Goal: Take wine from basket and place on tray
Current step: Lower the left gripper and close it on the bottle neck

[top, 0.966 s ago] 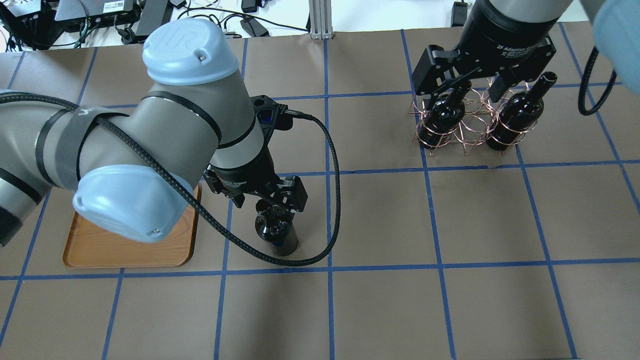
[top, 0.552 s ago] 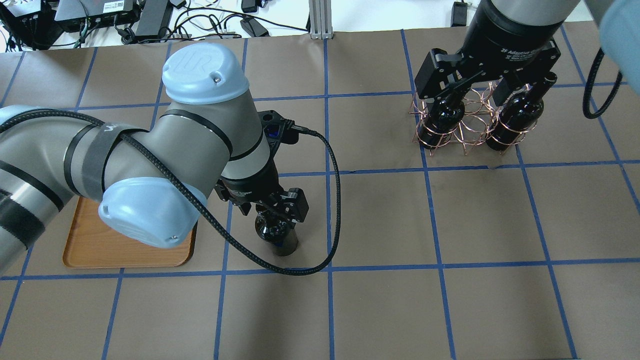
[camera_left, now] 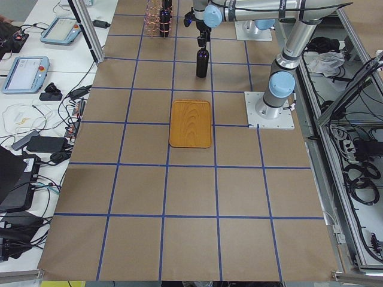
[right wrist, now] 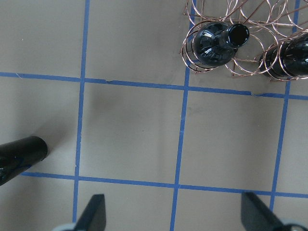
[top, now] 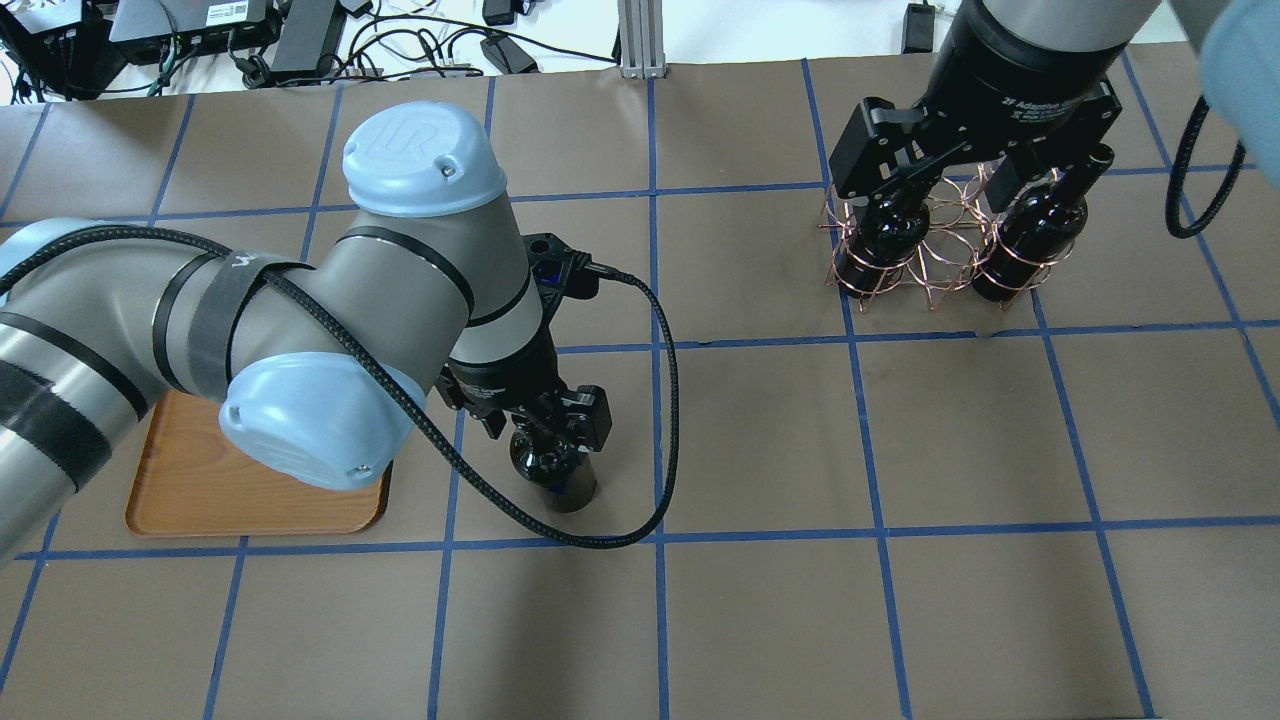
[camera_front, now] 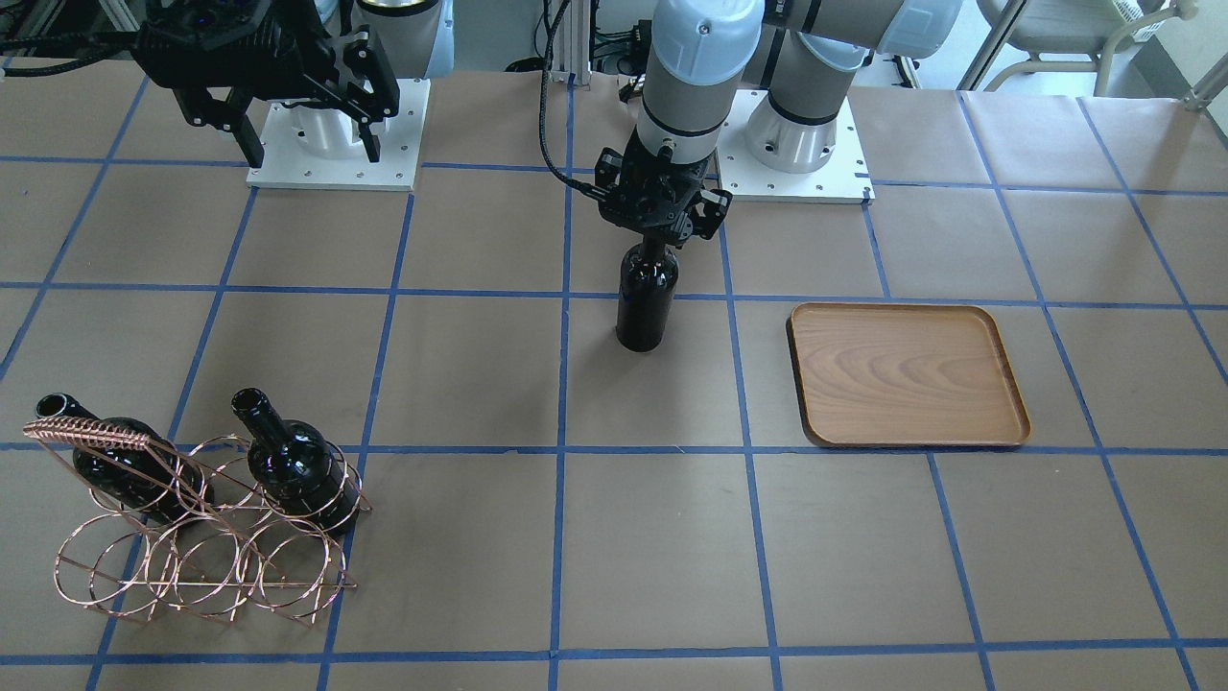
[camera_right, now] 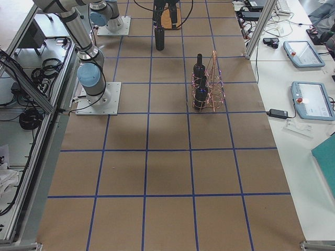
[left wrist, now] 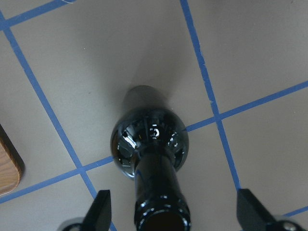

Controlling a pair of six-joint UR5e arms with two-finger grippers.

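Note:
One wine bottle [camera_front: 646, 302] stands upright on the table, left of the tray [camera_front: 907, 374] in the front-facing view. My left gripper [camera_front: 662, 230] is open, its fingers [left wrist: 101, 211] wide on either side of the bottle's neck and apart from it. In the overhead view that bottle [top: 552, 462] is just right of the tray [top: 190, 490]. Two more bottles [top: 885, 235] [top: 1030, 240] sit in the copper wire basket [top: 935, 255]. My right gripper [top: 950, 175] is open and empty, high above the basket.
The basket [camera_front: 192, 547] stands near the table's far edge on my right side. White arm bases [camera_front: 331, 144] are at the robot's side of the table. Blue tape lines grid the brown table cover.
My left arm's elbow has swung right and its gripper has come down closer around the standing bottle's neck. My right gripper shifted slightly. The bottles have not moved.

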